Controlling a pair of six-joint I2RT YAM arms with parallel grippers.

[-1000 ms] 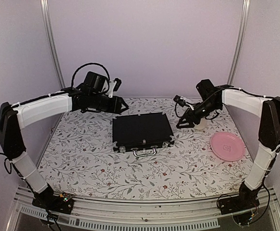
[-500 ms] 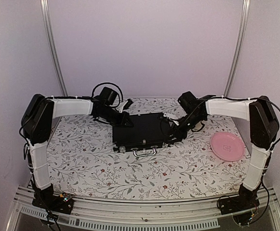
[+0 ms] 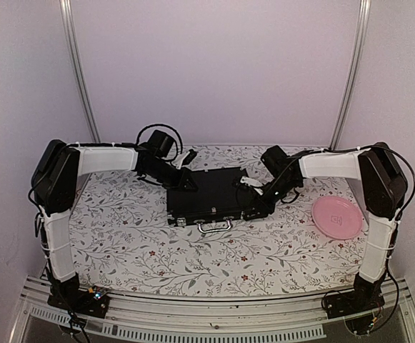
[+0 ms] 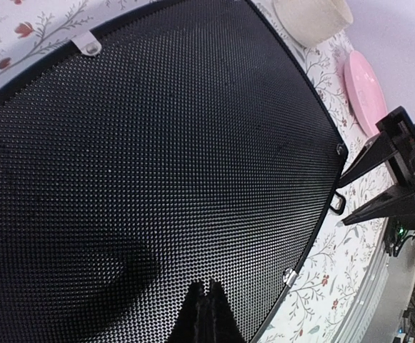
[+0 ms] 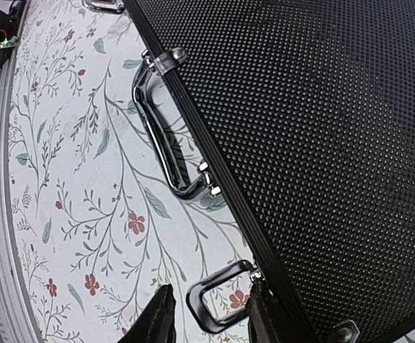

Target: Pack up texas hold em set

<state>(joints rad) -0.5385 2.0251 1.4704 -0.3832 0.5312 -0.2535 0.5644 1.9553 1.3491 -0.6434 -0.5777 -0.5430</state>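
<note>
Briefcase (image 3: 211, 191) shut, mid-table, hasn't moved. A second ago both arms hung clear of it. Now the left gripper (image 3: 188, 183) sits on its 10 o'clock corner, fingers pinched together on nothing, and the right gripper (image 3: 256, 207) is at its 4 o'clock corner. Count: one briefcase, one handle (image 5: 161, 136), one pink plate (image 3: 338, 217) at 3 o'clock, one mug (image 4: 313, 18). Mug shows only in left wrist view. Both wrist views show the right jaws narrow, straddling a latch loop (image 5: 218, 296). Not clamped.

Pale lilac walls (image 3: 214, 71), two silver corner posts (image 3: 78, 71), floral-patterned table (image 3: 157, 250).
</note>
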